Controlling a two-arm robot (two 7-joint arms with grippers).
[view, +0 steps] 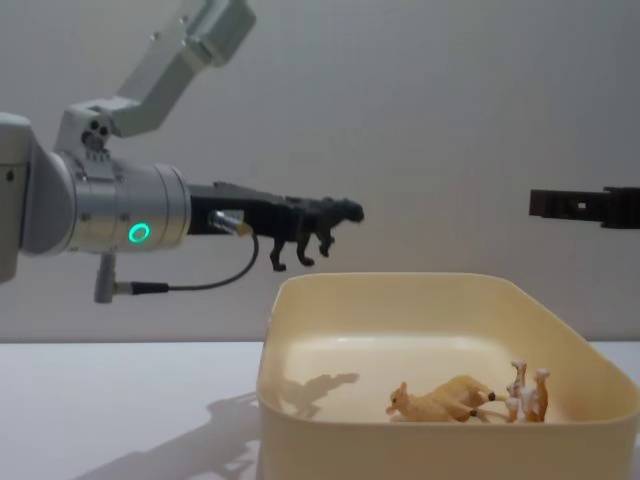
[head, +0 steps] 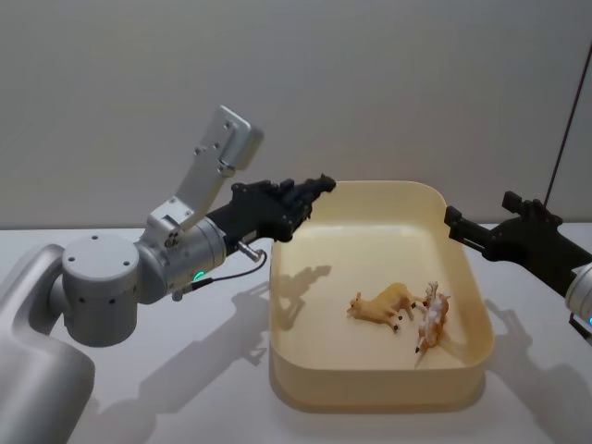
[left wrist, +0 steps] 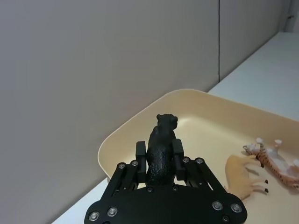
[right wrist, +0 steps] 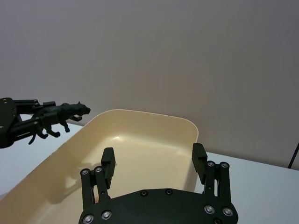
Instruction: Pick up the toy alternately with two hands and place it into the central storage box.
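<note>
Black panther toy (left wrist: 161,154) clamped in left claw (left wrist: 159,151); wrist cam shows right claw (right wrist: 154,161) apart

The left gripper (view: 300,222) is reaching out level from its silver arm (view: 110,215), green ring light glowing, fingers (left wrist: 177,151) pinching a black panther figurine (view: 315,225) whose head is poking out past the fingertips. Well across from it, the right gripper (right wrist: 154,161) is hanging empty, fingers spread wide apart.
</note>
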